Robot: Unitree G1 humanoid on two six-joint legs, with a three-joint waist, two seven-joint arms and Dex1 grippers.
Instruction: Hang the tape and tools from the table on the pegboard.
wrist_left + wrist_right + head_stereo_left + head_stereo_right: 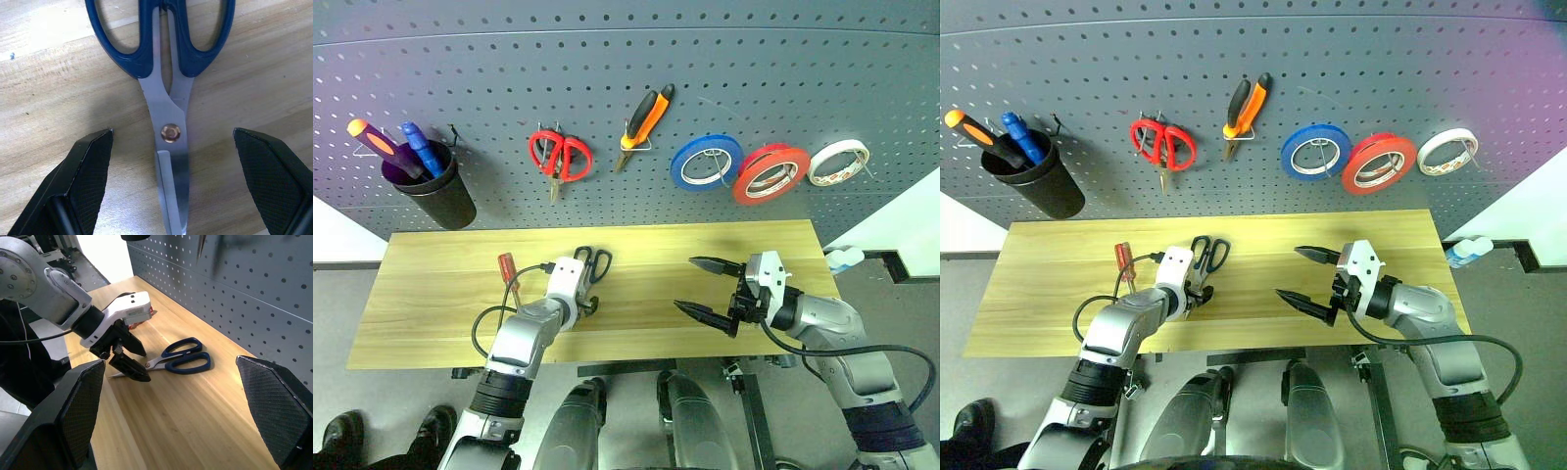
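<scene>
Dark blue-handled steel scissors (593, 262) lie on the light wood table (431, 294), handles toward the pegboard (803, 78). My left gripper (584, 305) is open and tilted down over them. In the left wrist view its fingers straddle the blades on either side of the scissors' pivot (170, 133) without touching. A slim red-handled screwdriver (506, 265) lies just left of that arm. Orange-and-black pliers (644, 119) and a red tape roll (771, 173) hang on the pegboard. My right gripper (687, 284) hovers open and empty over the table's right half.
On the pegboard hang a black cup (438, 191) holding a screwdriver and a blue marker, red-handled scissors (559, 157), a blue roll (705, 162) and a white roll (839, 162). The table's front edge runs just under both arms.
</scene>
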